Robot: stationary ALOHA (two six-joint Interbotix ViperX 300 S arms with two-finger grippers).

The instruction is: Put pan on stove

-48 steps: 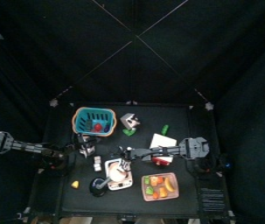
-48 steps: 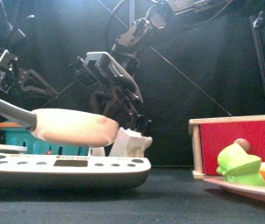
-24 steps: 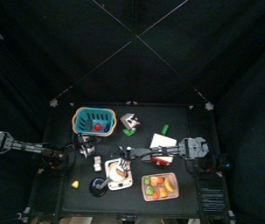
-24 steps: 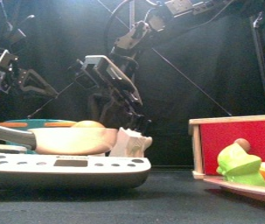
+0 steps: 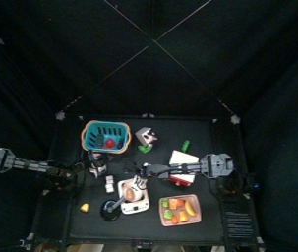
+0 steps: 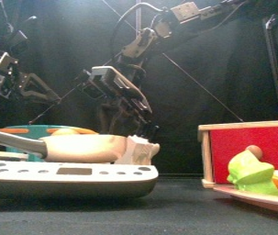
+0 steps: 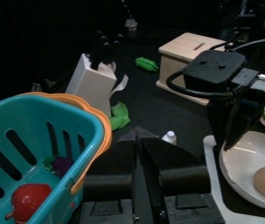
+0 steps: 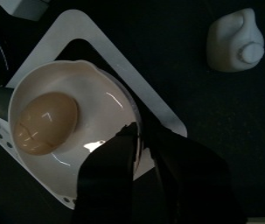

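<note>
Top view: pan [image 5: 134,196] sits on the stove [image 5: 136,204], w/ the right gripper [image 5: 144,181] at the pan's rim; left arm rests well apart from the stove.

Front view: pan [image 6: 70,145] rests on stove [image 6: 68,177], beige egg-like lump inside.

Left wrist: left gripper [image 7: 149,179] is pinched closed, empty; teal basket [image 7: 35,149] beside it holds a red item.

Right wrist: jaws parted, pan's rim still between them. Risk: a retreating jaw could clip the rim & tip it off.
</note>
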